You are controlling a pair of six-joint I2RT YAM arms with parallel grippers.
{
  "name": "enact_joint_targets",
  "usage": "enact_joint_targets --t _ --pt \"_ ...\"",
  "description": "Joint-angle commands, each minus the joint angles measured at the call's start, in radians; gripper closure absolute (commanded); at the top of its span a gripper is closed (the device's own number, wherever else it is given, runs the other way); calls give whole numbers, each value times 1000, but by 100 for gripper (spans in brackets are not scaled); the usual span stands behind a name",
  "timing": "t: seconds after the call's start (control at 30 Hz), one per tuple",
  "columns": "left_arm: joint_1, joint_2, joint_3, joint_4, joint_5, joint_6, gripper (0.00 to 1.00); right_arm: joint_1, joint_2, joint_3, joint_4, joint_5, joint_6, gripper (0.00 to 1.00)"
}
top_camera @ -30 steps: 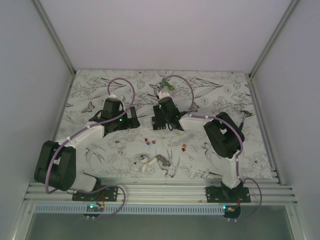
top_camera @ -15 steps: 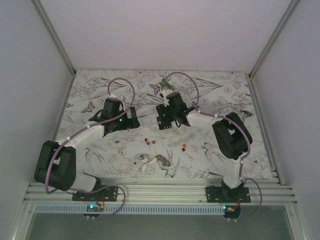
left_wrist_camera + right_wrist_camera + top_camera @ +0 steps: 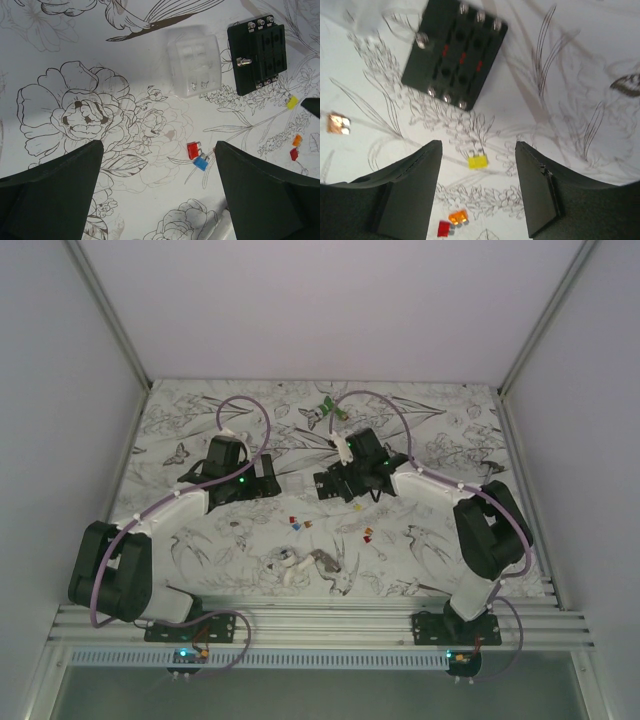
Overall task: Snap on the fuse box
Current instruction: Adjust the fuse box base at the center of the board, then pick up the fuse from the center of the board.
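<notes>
The fuse box (image 3: 324, 483) is a black square block with slots and screws, lying flat mid-table. It shows at the upper right in the left wrist view (image 3: 257, 52) and at the top in the right wrist view (image 3: 454, 52). A clear plastic cover (image 3: 195, 67) lies just left of it, apart from it. My left gripper (image 3: 270, 482) is open and empty, left of the cover (image 3: 295, 483); its jaws (image 3: 157, 195) stand wide over a red and a blue fuse. My right gripper (image 3: 348, 490) is open and empty (image 3: 477, 190), just short of the box, over a yellow fuse (image 3: 477, 161).
Small fuses lie loose: red (image 3: 193, 150) and blue (image 3: 200, 163) near my left gripper, orange (image 3: 457, 217) and red (image 3: 444, 228) near my right. A green object (image 3: 333, 410) lies at the back, a white-and-grey clump (image 3: 300, 565) at the front. White walls enclose the flower-printed table.
My right arm's elbow has swung out to the right and its wrist has turned, so the gripper now points left at the fuse box. The left arm has not moved.
</notes>
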Motion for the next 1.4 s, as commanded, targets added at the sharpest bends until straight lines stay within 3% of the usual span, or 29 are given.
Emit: enact_joint_targets --t 0.0,0.4,1.37 --pt "-8 -4 19 -26 10 -4 0 -8 -12 -31 -107 -2 -31 35" --pt "-7 2 23 -26 20 -9 0 -11 6 -114 -14 -21 55 52" --pt "-8 15 32 -28 54 -22 0 8 23 -134 -15 23 20 64"
